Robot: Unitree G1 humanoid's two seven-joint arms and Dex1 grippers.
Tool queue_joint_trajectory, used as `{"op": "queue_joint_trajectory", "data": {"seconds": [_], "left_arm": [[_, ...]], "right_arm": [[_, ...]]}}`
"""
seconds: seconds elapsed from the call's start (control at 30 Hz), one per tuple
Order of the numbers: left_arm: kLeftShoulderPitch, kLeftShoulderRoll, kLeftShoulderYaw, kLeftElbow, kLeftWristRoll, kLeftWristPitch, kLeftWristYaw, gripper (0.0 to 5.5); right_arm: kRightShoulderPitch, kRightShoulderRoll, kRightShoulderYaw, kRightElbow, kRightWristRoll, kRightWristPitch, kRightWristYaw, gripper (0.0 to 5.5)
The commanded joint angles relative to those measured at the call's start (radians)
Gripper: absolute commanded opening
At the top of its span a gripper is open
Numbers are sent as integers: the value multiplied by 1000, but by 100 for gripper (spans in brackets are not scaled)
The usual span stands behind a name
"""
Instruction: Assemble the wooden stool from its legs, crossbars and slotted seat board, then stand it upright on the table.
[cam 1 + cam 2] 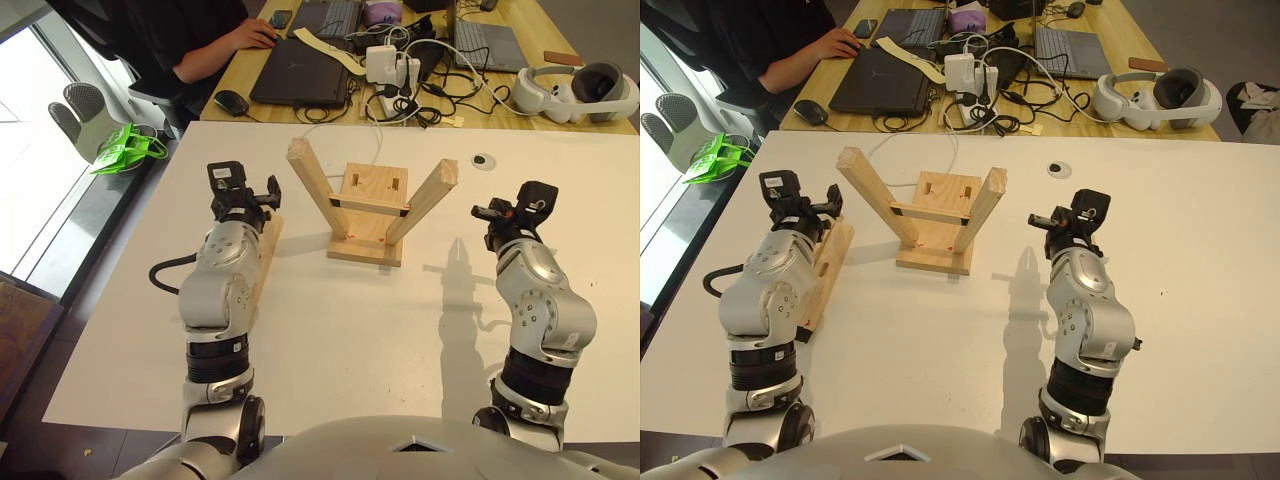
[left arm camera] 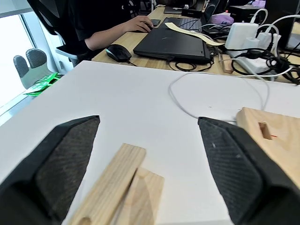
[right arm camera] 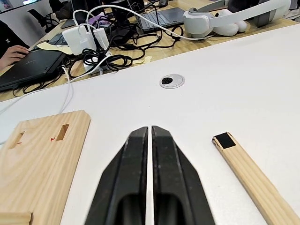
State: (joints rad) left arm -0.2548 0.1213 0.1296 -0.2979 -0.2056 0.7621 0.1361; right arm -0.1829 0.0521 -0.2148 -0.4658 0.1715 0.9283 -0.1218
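The slotted seat board (image 1: 375,180) lies flat mid-table. Two legs (image 1: 315,185) (image 1: 425,200) rise from it, splayed outward, with a crossbar (image 1: 372,205) between them. My left gripper (image 1: 245,195) is open, left of the board, above loose wooden pieces (image 1: 268,240) lying partly under that arm. In the left wrist view those pieces (image 2: 117,187) lie between the spread fingers (image 2: 70,154). My right gripper (image 1: 500,212) is shut on nothing, right of the stool. In the right wrist view a wooden bar with a black end (image 3: 248,173) lies beside the right gripper (image 3: 150,129).
A round cable grommet (image 1: 484,160) sits in the white table (image 1: 400,330) behind my right gripper. A white cable (image 2: 206,89) runs toward the seat board. Beyond the far edge is a desk with laptops (image 1: 300,75), cables and a headset (image 1: 575,92). The table's left edge is close to my left arm.
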Motion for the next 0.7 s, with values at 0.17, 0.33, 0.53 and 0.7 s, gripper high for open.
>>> {"op": "queue_joint_trajectory", "data": {"seconds": [0.17,0.33,0.53,0.7], "left_arm": [[1,38,24,15,28,-59,-49,274],[8,119,115,47,52,-76,-59,191],[48,104,-4,-84,46,40,-115,109],[-76,-194,-226,-177,-49,199,-79,109]], "right_arm": [[41,-23,45,-15,5,15,34,12],[46,-42,45,-19,-2,10,38,12],[60,-55,105,-64,-12,-7,50,12],[17,135,188,-103,225,85,154,12]]}}
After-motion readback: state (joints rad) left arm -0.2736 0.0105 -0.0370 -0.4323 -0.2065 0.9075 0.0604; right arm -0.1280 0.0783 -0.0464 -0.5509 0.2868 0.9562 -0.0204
